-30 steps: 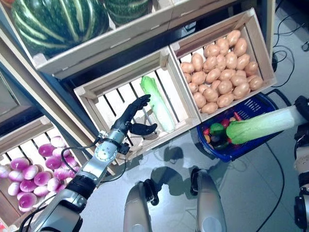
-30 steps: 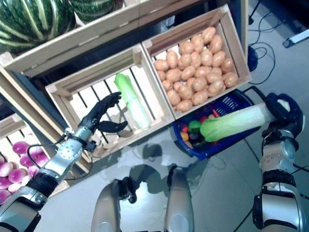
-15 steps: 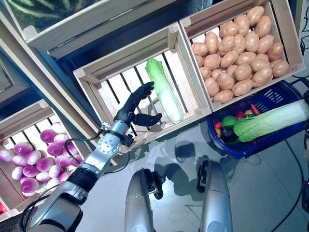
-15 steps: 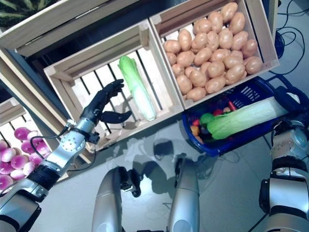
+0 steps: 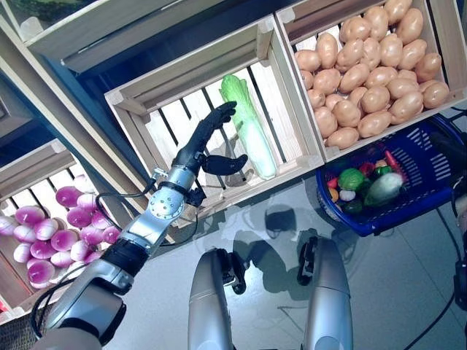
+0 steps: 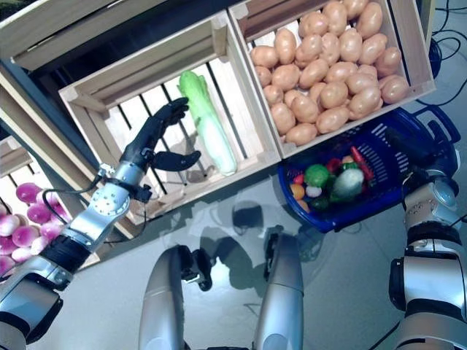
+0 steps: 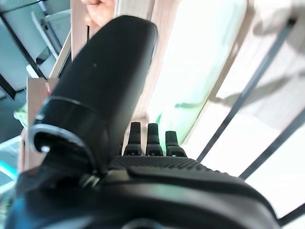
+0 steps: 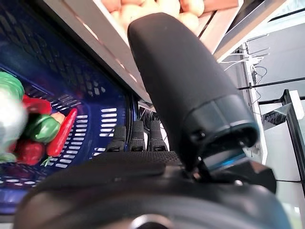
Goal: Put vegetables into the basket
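The blue basket (image 5: 363, 226) stands on the floor below the wooden stand. It holds several small vegetables and a long pale-green cabbage (image 5: 383, 188), which also shows in the right eye view (image 6: 349, 184). My right hand (image 6: 417, 152) is over the basket's far right rim, fingers straight and empty; its thumb (image 8: 162, 71) shows in the right wrist view. My left hand (image 5: 203, 149) is open inside a slatted crate, fingers right beside a second long green cabbage (image 5: 248, 130) that lies on the slats. That cabbage (image 7: 200, 71) shows past the left thumb.
The wooden stand's crates (image 5: 292, 157) slope toward me, and the right-hand crate's front edge (image 5: 379, 142) overhangs the basket's back. Grey floor (image 5: 263, 233) lies in front of the stand and left of the basket.
My right hand has let go of the long cabbage, which now lies in the basket. My left hand has reached a little closer to the cabbage in the crate. The camera has shifted.
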{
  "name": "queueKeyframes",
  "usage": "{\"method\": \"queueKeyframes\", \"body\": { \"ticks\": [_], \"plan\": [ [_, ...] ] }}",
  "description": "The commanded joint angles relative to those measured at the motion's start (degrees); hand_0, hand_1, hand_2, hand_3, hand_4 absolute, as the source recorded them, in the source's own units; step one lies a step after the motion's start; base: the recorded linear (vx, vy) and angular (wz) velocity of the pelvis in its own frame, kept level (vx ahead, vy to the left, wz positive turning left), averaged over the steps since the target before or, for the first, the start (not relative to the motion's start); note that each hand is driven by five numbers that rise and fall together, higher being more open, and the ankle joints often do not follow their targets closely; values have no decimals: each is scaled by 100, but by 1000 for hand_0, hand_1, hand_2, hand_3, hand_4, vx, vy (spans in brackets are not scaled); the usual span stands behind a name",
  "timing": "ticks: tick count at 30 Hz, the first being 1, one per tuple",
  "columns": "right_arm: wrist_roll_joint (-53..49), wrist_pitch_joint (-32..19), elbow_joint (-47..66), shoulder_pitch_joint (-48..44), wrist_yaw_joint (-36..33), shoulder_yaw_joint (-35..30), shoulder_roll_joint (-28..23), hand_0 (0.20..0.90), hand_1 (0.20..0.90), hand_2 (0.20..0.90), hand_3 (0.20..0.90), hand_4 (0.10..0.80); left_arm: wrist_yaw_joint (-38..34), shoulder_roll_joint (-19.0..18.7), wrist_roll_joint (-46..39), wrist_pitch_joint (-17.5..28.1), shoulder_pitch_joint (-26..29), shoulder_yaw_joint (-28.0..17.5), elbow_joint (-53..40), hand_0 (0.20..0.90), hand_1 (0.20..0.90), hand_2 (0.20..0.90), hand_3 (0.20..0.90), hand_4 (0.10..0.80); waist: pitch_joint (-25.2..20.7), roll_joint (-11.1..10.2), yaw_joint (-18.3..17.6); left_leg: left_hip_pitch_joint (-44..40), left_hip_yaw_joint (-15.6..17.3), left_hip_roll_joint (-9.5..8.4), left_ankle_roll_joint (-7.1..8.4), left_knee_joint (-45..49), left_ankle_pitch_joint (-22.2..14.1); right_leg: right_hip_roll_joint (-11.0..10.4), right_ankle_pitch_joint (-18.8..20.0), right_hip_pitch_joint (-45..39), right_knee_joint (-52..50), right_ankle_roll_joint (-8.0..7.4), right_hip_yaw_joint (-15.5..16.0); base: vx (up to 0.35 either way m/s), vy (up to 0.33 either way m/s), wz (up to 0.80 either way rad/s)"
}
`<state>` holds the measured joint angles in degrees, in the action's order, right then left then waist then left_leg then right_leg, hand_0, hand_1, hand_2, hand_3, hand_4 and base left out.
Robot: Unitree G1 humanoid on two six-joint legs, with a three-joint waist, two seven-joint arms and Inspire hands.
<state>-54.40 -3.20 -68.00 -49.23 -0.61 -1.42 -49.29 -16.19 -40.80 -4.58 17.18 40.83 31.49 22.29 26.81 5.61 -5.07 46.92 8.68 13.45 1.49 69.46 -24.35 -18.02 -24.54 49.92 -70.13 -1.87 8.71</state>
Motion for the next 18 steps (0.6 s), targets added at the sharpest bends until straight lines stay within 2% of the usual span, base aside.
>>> {"method": "queueKeyframes", "body": {
  "ticks": [1, 3, 6, 7, 9, 13, 18],
  "plan": [
    [257, 15, -293, -219, 24, 57, -427, 900, 900, 900, 900, 800, -1108, -636, 1269, 174, 949, -71, -118, 900, 900, 900, 900, 800, -426, -260, 14, -36, -14, 212, 269, 166, -257, -174, 323, -341, 256, -53, -104, 0, 0, 0],
    [819, 476, -423, -176, -223, 220, -485, 900, 900, 900, 900, 800, -1464, -862, 1830, -100, 1412, 225, 36, 900, 900, 900, 900, 800, -423, -300, -29, 101, -27, 264, 271, 278, -255, -174, 337, -199, 173, -73, -137, 0, 0, 0],
    [1004, 661, -506, -282, -280, 581, -634, 900, 900, 900, 900, 800, -1904, -1147, 2715, -433, 1975, 723, 330, 900, 900, 900, 900, 800, -433, -331, -96, 226, 5, 325, 252, 303, -217, -158, 353, -58, 121, -91, -138, -6, 11, -2],
    [1014, 630, -487, -351, -319, 748, -705, 900, 900, 900, 900, 800, -2180, -1326, 3301, -594, 2310, 1049, 544, 900, 900, 900, 900, 800, -436, -341, -133, 272, 22, 370, 248, 296, -202, -156, 354, -1, 106, -99, -144, -7, 46, -8],
    [1088, 442, -328, -342, -402, 888, -742, 900, 900, 900, 900, 800, -2490, -1523, 3744, -855, 2650, 1424, 782, 900, 900, 900, 900, 800, -419, -352, -198, 335, 34, 423, 259, 308, -185, -144, 364, 75, 75, -118, -173, 2, 72, -10],
    [918, 109, 208, -105, -279, 943, -713, 900, 900, 900, 900, 800, -2880, -1868, 4680, -1042, 3200, 2083, 1086, 900, 900, 900, 900, 800, -410, -358, -342, 472, 55, 524, 280, 350, -191, -126, 362, 233, 2, -158, -237, 13, 89, -17],
    [596, -243, 833, 431, -24, 736, -691, 900, 900, 900, 900, 800, -2565, -2145, 5162, -1088, 3860, 3013, 1248, 900, 900, 900, 900, 800, -410, -351, -523, 730, 92, 671, 345, 534, -256, -161, 386, 475, -83, -227, -343, 15, 89, -17]
  ]
}}
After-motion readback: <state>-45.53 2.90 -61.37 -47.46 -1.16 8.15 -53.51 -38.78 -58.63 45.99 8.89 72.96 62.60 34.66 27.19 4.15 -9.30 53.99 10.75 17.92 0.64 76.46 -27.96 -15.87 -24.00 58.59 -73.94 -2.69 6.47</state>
